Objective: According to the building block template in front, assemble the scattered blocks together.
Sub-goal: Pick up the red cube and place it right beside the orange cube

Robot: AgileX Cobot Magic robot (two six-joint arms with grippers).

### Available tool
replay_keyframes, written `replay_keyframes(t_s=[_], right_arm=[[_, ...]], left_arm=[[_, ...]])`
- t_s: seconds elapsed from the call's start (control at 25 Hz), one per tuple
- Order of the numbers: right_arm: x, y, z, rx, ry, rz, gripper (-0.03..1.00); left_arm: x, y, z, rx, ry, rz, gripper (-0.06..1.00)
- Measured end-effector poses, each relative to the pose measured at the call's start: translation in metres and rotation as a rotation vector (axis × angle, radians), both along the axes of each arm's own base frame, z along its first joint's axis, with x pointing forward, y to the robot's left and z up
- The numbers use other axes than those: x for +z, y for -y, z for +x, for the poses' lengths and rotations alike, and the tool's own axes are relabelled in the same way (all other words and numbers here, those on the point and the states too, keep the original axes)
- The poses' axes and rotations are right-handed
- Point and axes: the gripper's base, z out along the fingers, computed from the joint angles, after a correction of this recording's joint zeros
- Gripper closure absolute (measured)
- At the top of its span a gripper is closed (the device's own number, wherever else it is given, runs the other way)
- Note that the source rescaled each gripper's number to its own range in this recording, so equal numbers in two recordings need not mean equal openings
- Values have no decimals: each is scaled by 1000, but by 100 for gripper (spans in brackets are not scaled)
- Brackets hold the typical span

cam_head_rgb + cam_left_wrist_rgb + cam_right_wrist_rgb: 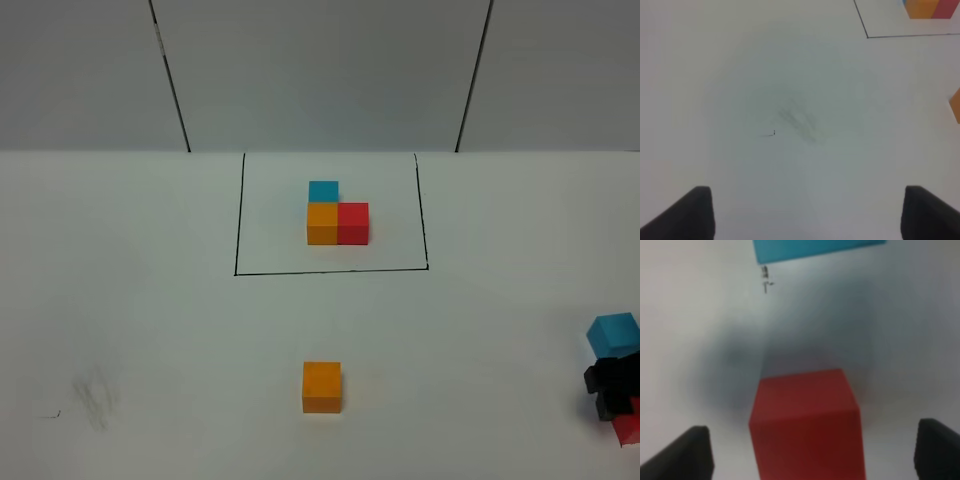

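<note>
The building block template stands inside a thin black outline point(239, 215): a blue cube point(323, 190) behind an orange cube point(322, 222), with a red cube point(353, 222) to the orange one's right. A loose orange block point(322, 387) sits alone in front of it. At the far right edge lie a loose blue block point(612, 334) and a loose red block point(630, 428). My right gripper point(618, 400) hangs over them. In its wrist view the red block point(805, 425) lies between the open fingers point(685, 455), with gaps on both sides. My left gripper point(807, 215) is open over bare table.
A grey smudge point(95, 395) marks the white table at the front left, and it also shows as a smudge point(800, 122) under the left gripper. Behind the table rises a pale wall point(320, 70) with dark seams. The left arm does not show in the high view.
</note>
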Motion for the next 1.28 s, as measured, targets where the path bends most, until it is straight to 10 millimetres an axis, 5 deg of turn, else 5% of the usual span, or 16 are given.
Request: replay_keyframes(t_s=[0.24, 0.32, 0.44, 0.48, 0.84, 1.08, 1.28], right_arm=[[-19, 0, 4, 0, -36, 3, 31], [-20, 0, 5, 0, -35, 3, 39], [-20, 0, 5, 0, -34, 3, 75], [-20, 0, 5, 0, -34, 3, 95], [-9, -4, -3, -1, -126, 27, 97], [50, -34, -6, 198, -122, 42, 97], [99, -78, -15, 421, -27, 45, 97]], left_arm=[[0, 0, 0, 0, 0, 0, 29], [0, 0, 0, 0, 0, 0, 29], [0, 0, 0, 0, 0, 0, 29], [0, 0, 0, 0, 0, 0, 29], [0, 0, 0, 0, 0, 0, 29], [0, 0, 0, 0, 0, 0, 29], [0, 0, 0, 0, 0, 0, 29]])
